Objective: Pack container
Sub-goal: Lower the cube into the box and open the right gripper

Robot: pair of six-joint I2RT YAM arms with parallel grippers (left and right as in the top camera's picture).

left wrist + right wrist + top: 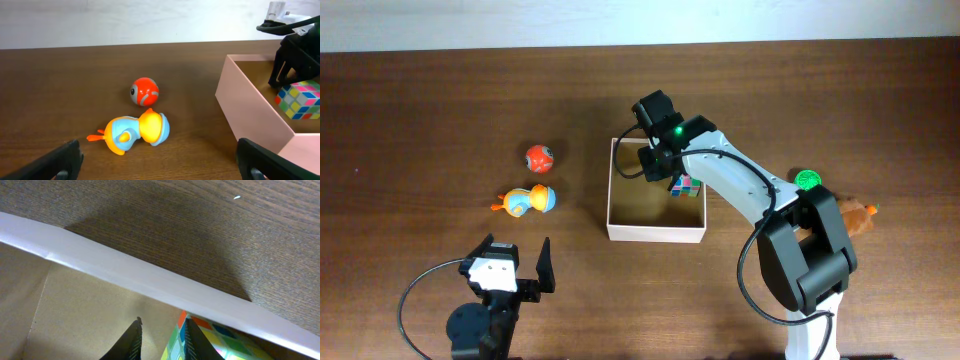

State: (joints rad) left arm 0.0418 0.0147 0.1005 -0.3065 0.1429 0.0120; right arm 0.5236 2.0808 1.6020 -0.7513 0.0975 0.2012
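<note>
R gripper [162,326] is down inside the container [655,231], at its 12 o'clock end. Jaws are only slightly parted, nothing between them, just bare cardboard floor. The cube [215,341] sits right beside the outer face of one finger, at the gripper's 4 o'clock in the overhead view, resting on the floor against the 3 o'clock wall. It looks placed, not held. The container sits mid-surface [440,100]. Step in hand, IMO: get the R gripper out w/o disturbing anything. Go straight up first, no sideways drift: the finger is so close to the cube that a slide toward 4 o'clock would drag it, and the thin wall at 12 o'clock is near enough to snag and shift the whole box. Only swing away once the tips are above the rim. Nearest next picks for R: green ball [807,179] at the container's 3 o'clock, and an orange toy [861,215] at 4 o'clock, partly hidden by the arm. L gripper [513,258] waits at 7 o'clock, jaws spread wide and empty, facing the duck [132,132] and red ball [145,91] at the container's 9 to 10 o'clock.
</note>
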